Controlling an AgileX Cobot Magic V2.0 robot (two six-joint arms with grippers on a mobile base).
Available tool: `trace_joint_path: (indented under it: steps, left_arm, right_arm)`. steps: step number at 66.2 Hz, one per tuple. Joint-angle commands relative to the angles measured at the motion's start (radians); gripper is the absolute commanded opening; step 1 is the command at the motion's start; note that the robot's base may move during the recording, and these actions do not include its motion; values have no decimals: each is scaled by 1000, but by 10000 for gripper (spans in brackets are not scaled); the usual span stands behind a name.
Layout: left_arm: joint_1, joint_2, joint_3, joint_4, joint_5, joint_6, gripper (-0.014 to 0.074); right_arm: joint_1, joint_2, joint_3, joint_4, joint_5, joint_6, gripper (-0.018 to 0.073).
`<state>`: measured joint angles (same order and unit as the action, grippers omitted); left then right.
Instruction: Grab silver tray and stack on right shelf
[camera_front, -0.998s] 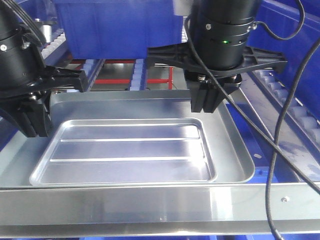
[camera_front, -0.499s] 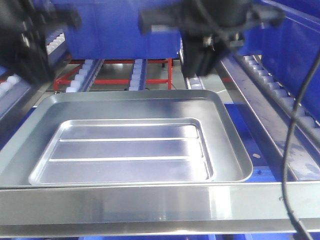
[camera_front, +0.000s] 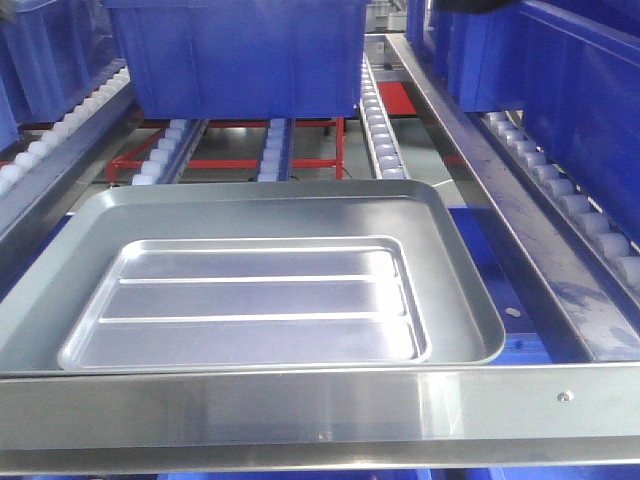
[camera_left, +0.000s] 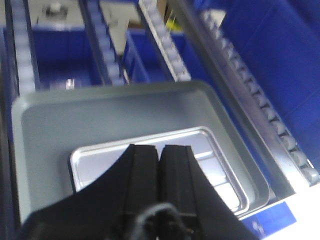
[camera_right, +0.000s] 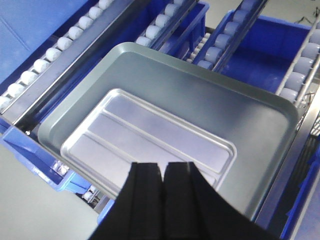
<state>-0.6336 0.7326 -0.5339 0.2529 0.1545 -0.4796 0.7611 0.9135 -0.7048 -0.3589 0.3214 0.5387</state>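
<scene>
The silver tray (camera_front: 250, 305), with two long ridges in its floor, lies flat on the right shelf, behind its flat steel front bar (camera_front: 300, 405) with a small screw. Neither gripper shows in the front view. In the left wrist view my left gripper (camera_left: 160, 147) is shut and empty, high above the ridged tray (camera_left: 97, 152). In the right wrist view my right gripper (camera_right: 162, 165) is shut and empty, high above the same tray (camera_right: 150, 127).
A blue bin (camera_front: 240, 60) stands on the rollers behind the tray, above the red underframe (camera_front: 230, 160). More blue bins (camera_front: 580, 80) line the right side. Roller rails run along the right (camera_front: 560, 195) and the left (camera_front: 60, 135).
Both arms have risen from beside the tray and left the front view. The tray has not moved.
</scene>
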Motion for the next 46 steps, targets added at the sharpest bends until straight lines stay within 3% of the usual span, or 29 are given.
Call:
trace_joint_path:
  steps: [1,15,22,46]
  left_arm:
    - [-8,-104,29,71,-125,-1,-90]
    - [-8,-362,125,91,-104,-1,-90]
    - [-8,-444,135,91,-96,-1,-90]
    - [-8,-472,135,91,-101,-1,-90]
  right_arm:
    - [0,-122,58,-33,-86,-12,56]
    - [0,-472,234,-180,-86,-12,56]
    - [0,-590,265,-194,-81,-12,56]
    - [0,-650,269,-194,-82,-12,56]
